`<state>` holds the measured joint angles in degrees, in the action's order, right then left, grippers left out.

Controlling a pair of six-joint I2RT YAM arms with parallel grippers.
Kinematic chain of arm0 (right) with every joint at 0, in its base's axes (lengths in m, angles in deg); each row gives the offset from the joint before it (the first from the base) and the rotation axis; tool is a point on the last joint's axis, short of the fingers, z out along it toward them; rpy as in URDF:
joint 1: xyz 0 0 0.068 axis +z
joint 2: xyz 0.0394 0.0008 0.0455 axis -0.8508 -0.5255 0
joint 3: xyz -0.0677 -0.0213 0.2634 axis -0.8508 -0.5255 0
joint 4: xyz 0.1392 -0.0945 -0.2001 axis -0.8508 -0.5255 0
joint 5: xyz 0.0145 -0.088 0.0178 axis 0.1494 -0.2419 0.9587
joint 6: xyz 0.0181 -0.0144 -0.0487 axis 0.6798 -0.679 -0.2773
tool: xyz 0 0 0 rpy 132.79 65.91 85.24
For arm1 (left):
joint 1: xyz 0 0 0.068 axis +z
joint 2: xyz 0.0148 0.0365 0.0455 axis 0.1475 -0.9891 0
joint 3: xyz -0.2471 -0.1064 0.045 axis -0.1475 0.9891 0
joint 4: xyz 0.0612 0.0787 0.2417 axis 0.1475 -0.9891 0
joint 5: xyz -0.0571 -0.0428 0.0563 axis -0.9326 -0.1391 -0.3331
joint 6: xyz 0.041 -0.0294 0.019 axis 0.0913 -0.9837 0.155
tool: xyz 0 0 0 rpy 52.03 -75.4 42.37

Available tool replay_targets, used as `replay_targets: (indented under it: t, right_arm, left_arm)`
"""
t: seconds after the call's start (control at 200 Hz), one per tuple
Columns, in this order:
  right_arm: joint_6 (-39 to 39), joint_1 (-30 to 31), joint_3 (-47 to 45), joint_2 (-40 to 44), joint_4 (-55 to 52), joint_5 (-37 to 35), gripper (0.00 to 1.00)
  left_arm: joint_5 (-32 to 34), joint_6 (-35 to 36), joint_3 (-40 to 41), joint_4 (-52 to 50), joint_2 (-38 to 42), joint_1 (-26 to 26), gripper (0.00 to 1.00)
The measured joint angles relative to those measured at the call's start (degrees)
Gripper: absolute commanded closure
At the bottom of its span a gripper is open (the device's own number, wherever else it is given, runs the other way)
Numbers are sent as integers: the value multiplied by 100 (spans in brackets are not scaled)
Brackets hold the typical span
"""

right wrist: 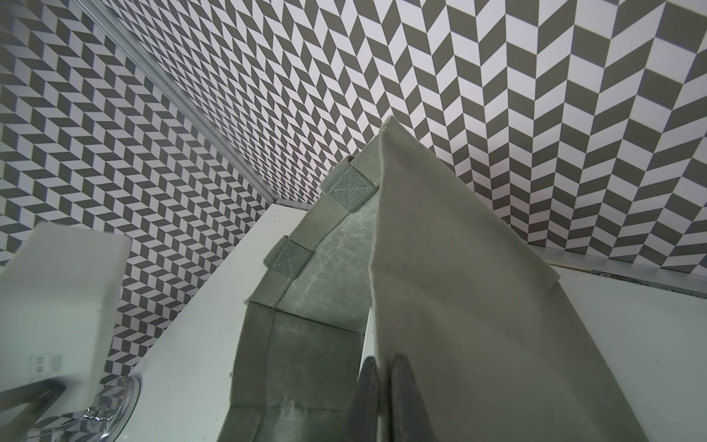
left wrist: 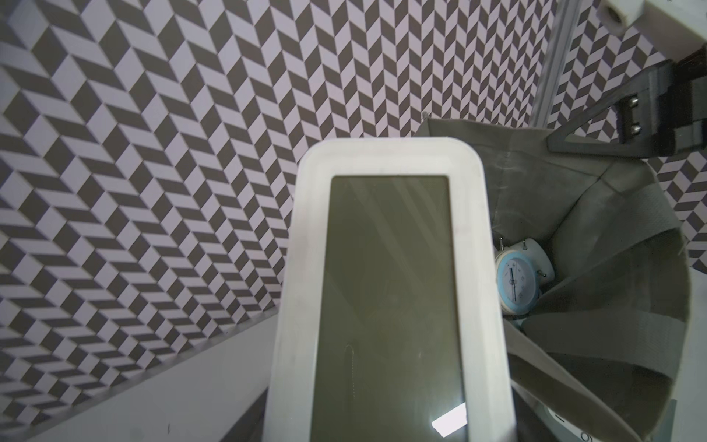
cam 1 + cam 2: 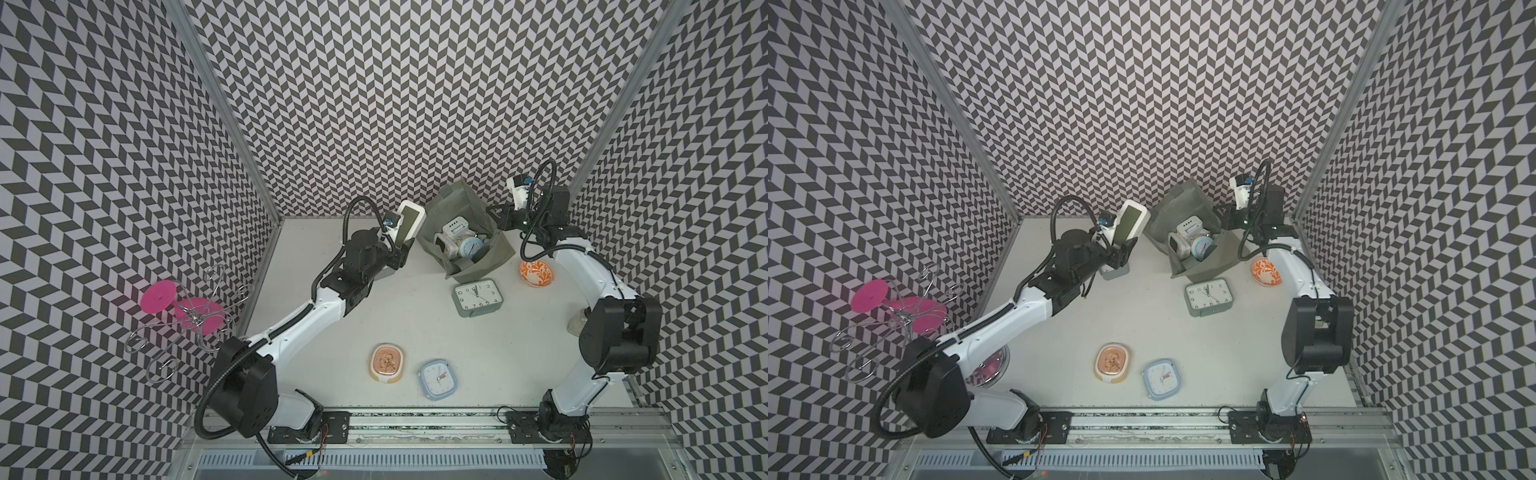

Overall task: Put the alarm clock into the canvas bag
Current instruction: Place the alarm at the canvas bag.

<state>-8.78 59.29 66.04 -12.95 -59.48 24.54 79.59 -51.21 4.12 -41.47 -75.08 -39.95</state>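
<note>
White alarm clock [image 3: 410, 222] is gripped by the left fingers [image 3: 401, 254], just beside the canvas bag [image 3: 496, 253]. Bag wall is pinched by the clenched right fingers [image 1: 403, 390].

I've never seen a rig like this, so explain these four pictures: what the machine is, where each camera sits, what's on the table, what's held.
These are two robot arms fixed at the edge of a table, each ending in a two-fingered tool. Two pictures look down from overhead, nearly the same view; the other two come from cameras on the arms' wrists. The left tool grips a white digital clock, raised beside the canvas bag. The right tool pinches the bag's wall, seemingly to keep it open. Several other clocks already lie inside. On the table lie a grey rectangular clock, a pale blue clock, an orange-faced clock and an orange patterned bowl.
</note>
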Motion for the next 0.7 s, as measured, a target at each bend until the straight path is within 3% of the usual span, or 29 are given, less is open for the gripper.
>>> replay_targets:
  t: [0.36, 0.701]
  right_arm:
    - [-24, 4, 0, 2, 0, 13, 100]
    - [-111, 87, 0, 2, -26, -24, 100]
  left_arm:
    - [-710, 890, -2640, -713, -2424, -280, 50]
    - [-1108, -190, -4395, -1062, -4269, -380, 57]
